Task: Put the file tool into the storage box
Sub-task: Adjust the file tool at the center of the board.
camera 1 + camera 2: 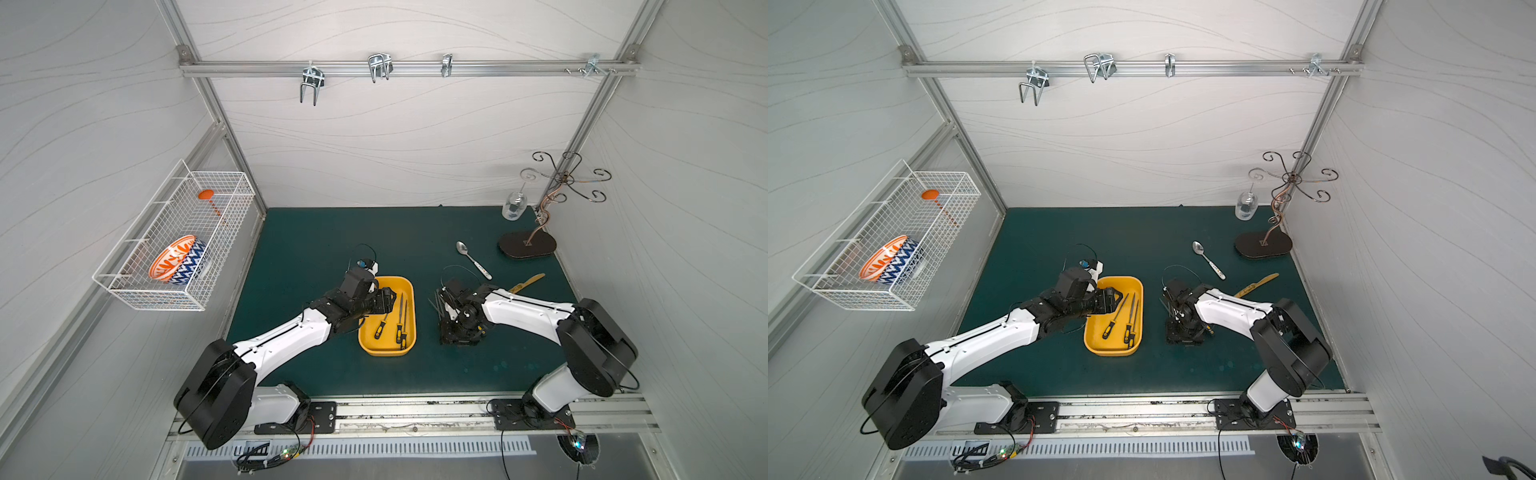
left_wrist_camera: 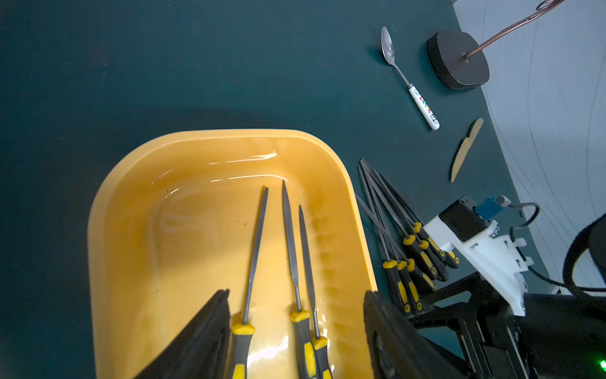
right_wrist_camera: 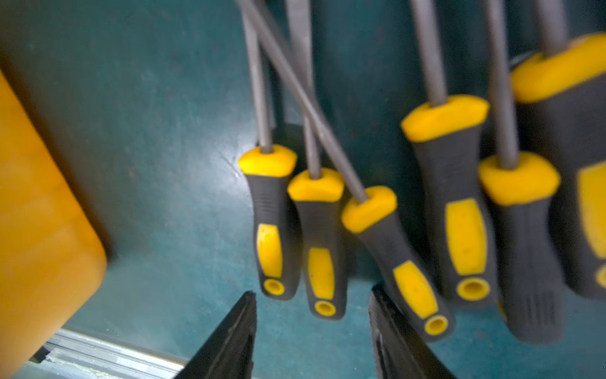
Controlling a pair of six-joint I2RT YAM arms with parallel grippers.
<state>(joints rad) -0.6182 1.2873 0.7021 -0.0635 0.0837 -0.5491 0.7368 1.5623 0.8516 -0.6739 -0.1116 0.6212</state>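
Yellow shallow plastic storage box [image 2: 131, 229] holds three steel files [image 2: 255, 249] with black-and-yellow handles; the left pincer [image 2: 296, 292] hangs released over them. More such files [image 3: 462, 236] lie bunched on the green bench [image 3: 147, 147] just beside it, under the released right pincer [image 3: 313, 295], which should straddle one handle only.

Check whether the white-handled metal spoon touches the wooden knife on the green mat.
Apart. In the left wrist view, a strip of bare green mat separates the handle end of the white-handled metal spoon from the wooden knife.
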